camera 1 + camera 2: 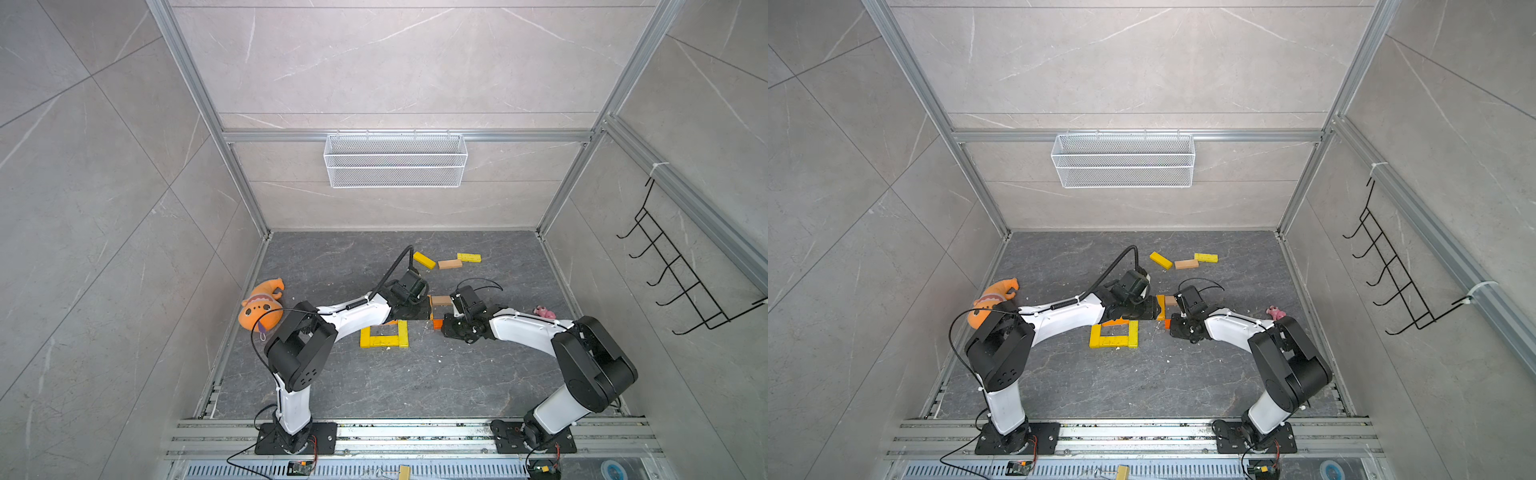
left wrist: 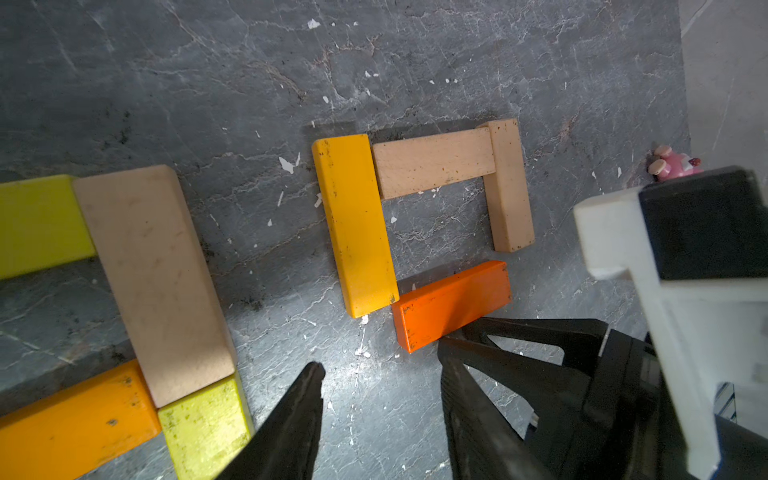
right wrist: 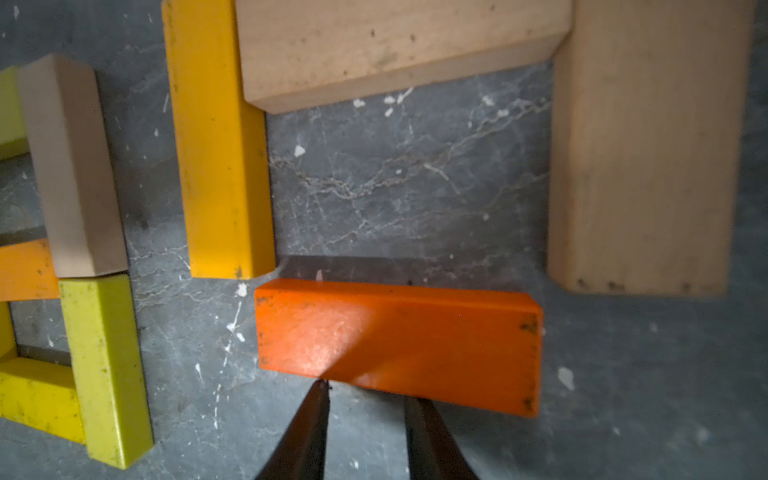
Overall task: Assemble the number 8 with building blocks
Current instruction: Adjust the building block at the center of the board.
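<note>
The fingers [image 3: 309, 424] of the right gripper [image 3: 365, 395] stand parted, grasping nothing — their tips touch the long side of the orange block [image 3: 399, 345] lying flat just ahead. Beyond it a yellow block [image 3: 220, 166] and two tan blocks [image 3: 374, 45] form three sides of a square; the left gripper [image 2: 378, 361] hangs nearby, fingers released, empty.

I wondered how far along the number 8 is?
Done: a yellow block and two tan blocks form three sides of a square. In hand: the right tool touches the orange block, the fourth side, not yet closed. Left: probably a second square from three spare blocks.
</note>
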`<control>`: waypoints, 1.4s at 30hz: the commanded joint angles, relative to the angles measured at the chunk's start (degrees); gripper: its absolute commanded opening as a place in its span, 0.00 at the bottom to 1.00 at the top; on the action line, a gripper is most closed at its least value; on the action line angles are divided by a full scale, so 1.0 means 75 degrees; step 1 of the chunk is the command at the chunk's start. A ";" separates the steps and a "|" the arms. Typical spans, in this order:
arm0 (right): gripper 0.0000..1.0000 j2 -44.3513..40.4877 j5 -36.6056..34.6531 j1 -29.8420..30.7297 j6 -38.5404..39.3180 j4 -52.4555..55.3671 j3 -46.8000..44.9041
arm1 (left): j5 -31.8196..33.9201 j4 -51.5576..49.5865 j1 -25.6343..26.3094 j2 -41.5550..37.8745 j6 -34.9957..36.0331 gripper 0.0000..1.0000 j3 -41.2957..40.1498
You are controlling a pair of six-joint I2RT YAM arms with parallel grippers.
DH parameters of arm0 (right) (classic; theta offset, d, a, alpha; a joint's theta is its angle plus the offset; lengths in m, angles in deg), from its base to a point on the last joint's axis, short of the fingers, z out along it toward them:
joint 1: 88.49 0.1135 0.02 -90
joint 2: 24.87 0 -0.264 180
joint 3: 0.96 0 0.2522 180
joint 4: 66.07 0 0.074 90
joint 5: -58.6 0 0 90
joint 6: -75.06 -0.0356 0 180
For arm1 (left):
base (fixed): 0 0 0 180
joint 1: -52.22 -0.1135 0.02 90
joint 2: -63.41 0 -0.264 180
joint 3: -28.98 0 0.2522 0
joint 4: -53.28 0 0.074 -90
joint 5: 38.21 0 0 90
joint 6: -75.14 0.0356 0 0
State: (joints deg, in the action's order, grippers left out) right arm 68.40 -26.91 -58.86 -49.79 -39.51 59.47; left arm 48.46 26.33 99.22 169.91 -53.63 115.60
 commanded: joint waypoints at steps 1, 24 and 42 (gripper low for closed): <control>0.35 0.0219 -0.0221 0.0049 -0.0174 0.0104 0.0093 | 0.0046 0.0177 0.0032 -0.0390 -0.0078 0.50 0.0007; 0.34 -0.0319 -0.0282 0.0046 -0.0043 0.0352 0.0076 | -0.0112 0.0245 0.0035 -0.0065 -0.0139 0.50 0.0093; 0.34 -0.2778 -0.1288 0.0012 0.0273 0.1215 -0.0294 | -0.0116 -0.0192 0.0377 0.0091 -0.0353 0.51 0.0402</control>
State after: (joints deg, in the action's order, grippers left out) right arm 50.26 -33.51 -58.82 -49.18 -33.48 58.97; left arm 48.19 25.85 100.55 169.76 -54.78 115.93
